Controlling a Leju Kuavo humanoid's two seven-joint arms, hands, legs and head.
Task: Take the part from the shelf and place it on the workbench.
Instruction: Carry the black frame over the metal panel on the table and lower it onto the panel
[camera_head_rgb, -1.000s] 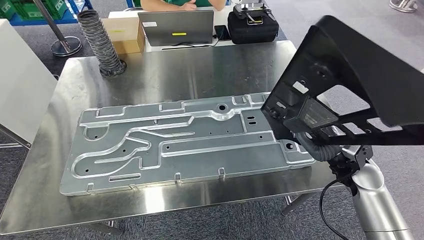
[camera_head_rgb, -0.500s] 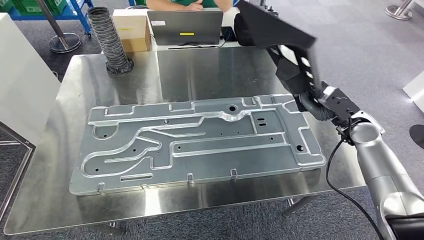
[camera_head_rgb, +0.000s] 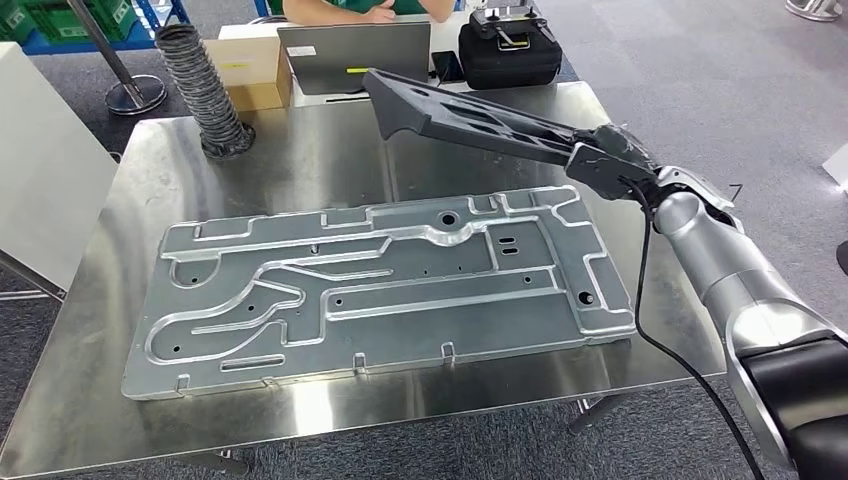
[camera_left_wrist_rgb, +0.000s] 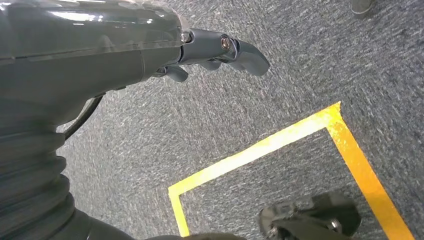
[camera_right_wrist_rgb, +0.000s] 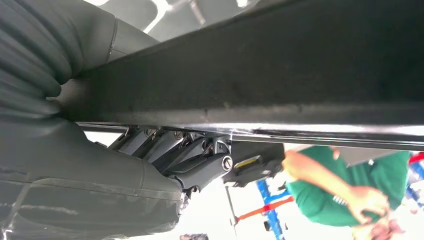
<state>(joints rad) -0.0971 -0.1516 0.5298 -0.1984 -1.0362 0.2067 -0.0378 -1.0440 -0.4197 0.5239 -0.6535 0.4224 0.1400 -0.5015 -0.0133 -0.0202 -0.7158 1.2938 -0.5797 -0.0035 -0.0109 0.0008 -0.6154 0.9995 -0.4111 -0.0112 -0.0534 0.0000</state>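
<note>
**Black part held over the workbench by the right hand**

Head view. Landmark: the stamped metal plate (camera_head_rgb: 380, 285), lying flat on the steel workbench (camera_head_rgb: 80, 380) and covering most of its middle.
- Black part (camera_head_rgb: 470, 120): long, flat, dark plastic piece, held in the air above the far right corner of the plate, stretching from the right hand towards the far edge of the bench. It does not touch the plate or the bench.
- Right hand (camera_head_rgb: 600, 160): beyond the plate's right end, at the tip of the silver arm, fingers closed around the near end of the part.
- Ribbed hose (camera_head_rgb: 200, 90): stands upright on the bench, beyond the plate's far left corner.
- Cardboard box (camera_head_rgb: 250, 70), laptop (camera_head_rgb: 350, 55) and black case (camera_head_rgb: 505, 55): on a second table beyond the bench, behind the plate's far side. The box is shut; its contents cannot be told. The case carries a small device on top.
- A person in a green top (camera_head_rgb: 360, 10) sits behind the laptop.

Left wrist view.
- Left hand (camera_left_wrist_rgb: 215, 55): hangs over grey carpet (camera_left_wrist_rgb: 300, 60), fingers slightly curled and apart, holding nothing.
- Yellow floor tape (camera_left_wrist_rgb: 280, 145) marks a corner on the carpet.

Right wrist view.
- The part's dark edge runs across the picture, with the right hand's fingers (camera_right_wrist_rgb: 170, 145) wrapped against its underside.
</note>
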